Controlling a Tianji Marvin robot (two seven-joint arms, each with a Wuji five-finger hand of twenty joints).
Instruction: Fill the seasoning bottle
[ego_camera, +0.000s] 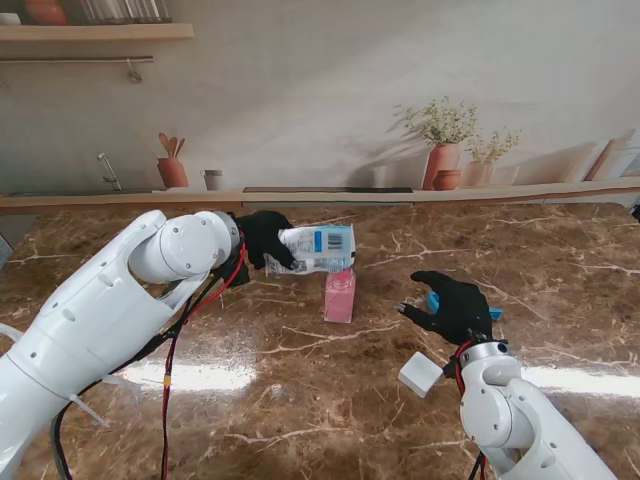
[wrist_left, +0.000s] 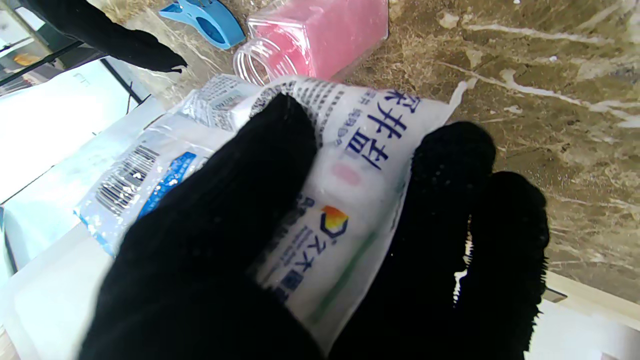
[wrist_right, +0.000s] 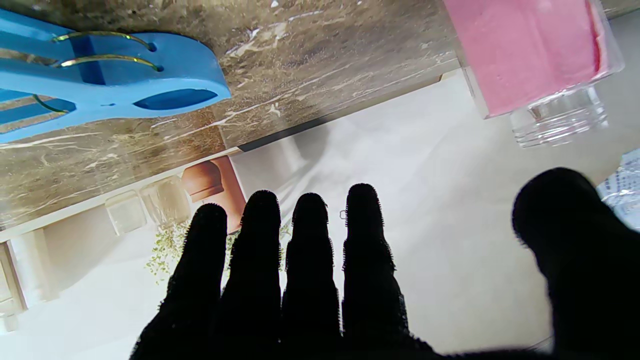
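1. The pouring step is in hand. The left robot hand (ego_camera: 262, 238) is clamped on a white seasoning bag (ego_camera: 318, 248) and holds it tipped on its side, with one end directly over the mouth of the seasoning bottle (ego_camera: 340, 294).
2. The seasoning bottle stands upright on the surface (ego_camera: 300, 380) just beyond the left robot hand's fingertips, cap off. The wrist views show its clear neck (wrist_left: 255, 62) bare and its square body pink nearly to the shoulder, so it looks largely full.
3. The right robot hand (ego_camera: 452, 305) holds nothing; its fingers (wrist_right: 310, 260) are straight and apart, the thumb spread wide. It hovers to the bottle's right, not touching it.
4. A blue clip (wrist_right: 110, 87) lies on the surface right beside the right robot hand, on its far side.
5. The next move likely calls for keeping the bag's opening lined up with the narrow neck, then levelling the bag before the bottle overflows. Whether anything is flowing cannot be told.
6. The surface is brown marble with pale veins. A ledge behind it carries terracotta pots with plants (ego_camera: 445, 150), against a pale wall.
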